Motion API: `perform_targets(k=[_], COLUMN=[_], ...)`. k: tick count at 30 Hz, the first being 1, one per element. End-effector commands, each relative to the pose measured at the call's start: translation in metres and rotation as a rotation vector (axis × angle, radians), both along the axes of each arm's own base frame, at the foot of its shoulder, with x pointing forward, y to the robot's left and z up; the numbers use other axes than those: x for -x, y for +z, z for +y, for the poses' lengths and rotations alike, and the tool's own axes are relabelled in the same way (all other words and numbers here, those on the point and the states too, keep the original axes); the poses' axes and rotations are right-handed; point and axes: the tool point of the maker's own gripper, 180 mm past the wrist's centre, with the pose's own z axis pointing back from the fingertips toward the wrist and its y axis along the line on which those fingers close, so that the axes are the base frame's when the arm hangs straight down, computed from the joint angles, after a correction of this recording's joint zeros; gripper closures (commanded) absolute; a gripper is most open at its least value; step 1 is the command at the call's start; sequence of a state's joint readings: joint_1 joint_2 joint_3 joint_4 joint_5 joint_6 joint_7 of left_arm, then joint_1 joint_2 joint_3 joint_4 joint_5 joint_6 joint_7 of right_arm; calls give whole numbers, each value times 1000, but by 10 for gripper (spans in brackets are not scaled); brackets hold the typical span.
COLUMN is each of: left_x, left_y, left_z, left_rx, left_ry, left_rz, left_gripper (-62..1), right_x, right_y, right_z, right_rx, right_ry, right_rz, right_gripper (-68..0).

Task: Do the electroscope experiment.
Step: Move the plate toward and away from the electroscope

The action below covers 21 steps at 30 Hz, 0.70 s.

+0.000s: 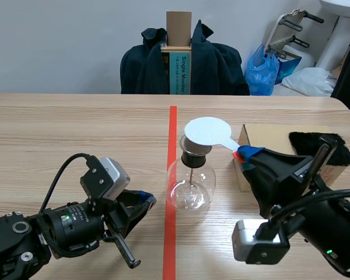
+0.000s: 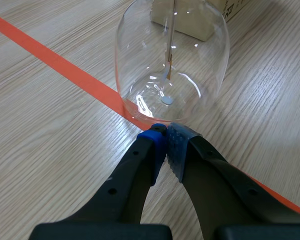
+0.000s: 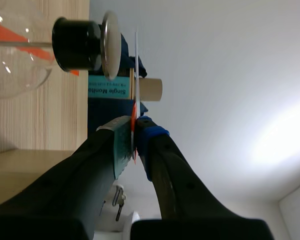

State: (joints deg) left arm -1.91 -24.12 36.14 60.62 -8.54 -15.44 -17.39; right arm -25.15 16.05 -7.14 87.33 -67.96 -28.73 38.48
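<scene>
One clear round glass flask electroscope (image 1: 191, 189) with black stopper (image 1: 193, 156), upright on the pale wooden surface (image 1: 76, 128) at the orange-red tape line (image 1: 171, 175). Fingers of left gripper (image 2: 166, 136) closed on nothing, tips just short of the flask's base. Fingers of right gripper (image 1: 245, 154) clamped on a thin white round paddle (image 1: 207, 129), its disc just above the stopper.

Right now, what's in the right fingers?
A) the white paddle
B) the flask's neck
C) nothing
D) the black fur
A: the right fingers are shut on the paddle at its handle, with its disc held just over the top of the flask, not touching it.
</scene>
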Motion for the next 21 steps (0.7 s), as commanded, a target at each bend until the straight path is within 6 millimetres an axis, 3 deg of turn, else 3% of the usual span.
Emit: perform_targets(k=[1,15,21], left_x=[-5,-5,-5], left_y=[13,13,13], left_z=[-7,-7,-7], left_rx=[33,33,33], left_ry=[-6,-6,-6], left_rz=[-32,-32,-32], left_gripper=[-26,-26,-26], right_x=[-5,-28,-30], right_y=[8,9,9], right_z=[-7,-44,-49], right_rx=[7,4,3], right_ry=[-21,-262,-292], right_rz=[-32,-34,-35], right_gripper=[-8,-8,-8])
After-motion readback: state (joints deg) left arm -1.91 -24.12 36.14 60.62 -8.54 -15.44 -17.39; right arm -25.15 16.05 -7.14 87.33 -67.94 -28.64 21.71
